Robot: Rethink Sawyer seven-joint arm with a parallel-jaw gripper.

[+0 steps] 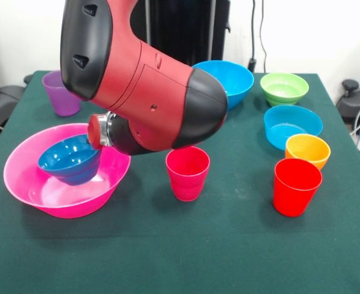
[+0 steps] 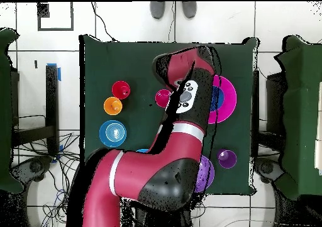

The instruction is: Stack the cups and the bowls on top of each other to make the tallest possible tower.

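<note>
The huge pink bowl (image 1: 27, 177) (image 2: 230, 99) sits at the table's left in the front view. A small dark blue bowl (image 1: 70, 160) (image 2: 217, 99) hangs tilted inside it. My arm's wrist (image 1: 100, 130) ends right at that bowl's upper rim, and my gripper (image 1: 98, 144) is mostly hidden there. The magenta cup (image 1: 187, 173) (image 2: 163, 98) stands upright mid-table. A red cup (image 1: 296, 186) (image 2: 121, 89) stands at the right, and the purple cup (image 1: 62, 93) (image 2: 226, 158) at the far left. The large purple bowl (image 2: 205, 174) shows only from overhead, partly under the arm.
Along the right stand the orange cup (image 1: 307, 150) (image 2: 113, 105), the cyan bowl (image 1: 292, 125) (image 2: 113, 133) and the green bowl (image 1: 283, 88). The large blue bowl (image 1: 229, 79) sits behind the arm. The arm's bulk spans the table's middle.
</note>
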